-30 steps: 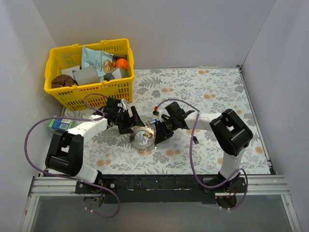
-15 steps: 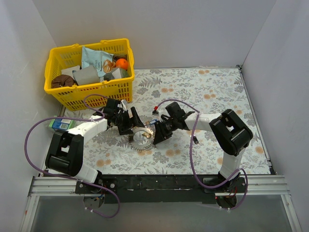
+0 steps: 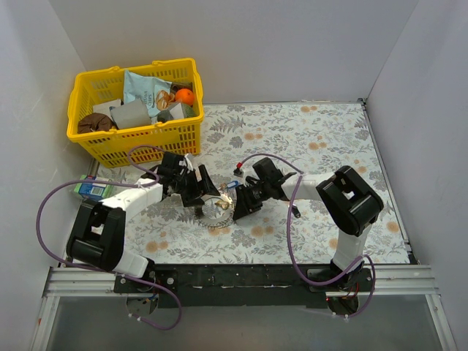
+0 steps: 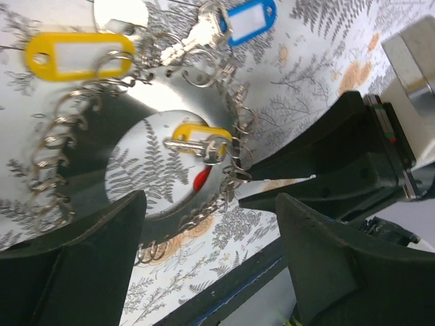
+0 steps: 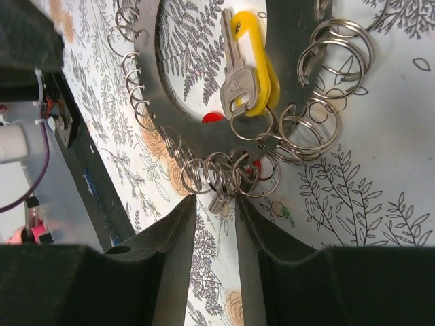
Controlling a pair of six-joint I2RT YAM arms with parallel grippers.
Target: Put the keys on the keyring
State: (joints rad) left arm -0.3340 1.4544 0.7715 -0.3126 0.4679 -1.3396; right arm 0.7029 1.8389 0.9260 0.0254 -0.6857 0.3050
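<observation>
The keyring (image 3: pixel 214 213) lies flat on the flowered cloth between my two grippers; it is a silver disc ring (image 4: pixel 122 109) fringed with split rings. On it hang a yellow-headed key (image 5: pixel 248 61), a yellow tag (image 4: pixel 78 53) and a blue tag (image 4: pixel 248 17); a red head (image 4: pixel 200 180) peeks from under it. My left gripper (image 4: pixel 211 198) is wide open over its near rim. My right gripper (image 5: pixel 216 200) is only narrowly open, its tips at a bunch of split rings (image 5: pixel 228 173), with a small silver key (image 5: pixel 219 204) in the gap, not clamped.
A yellow basket (image 3: pixel 135 110) full of items stands at the back left. A blue-green carton (image 3: pixel 91 189) lies by the left arm. A small red plug ends the purple cable at the right gripper. Purple cables loop off both arms.
My right gripper is still at the keyring's edge. The left gripper has barely shifted.
</observation>
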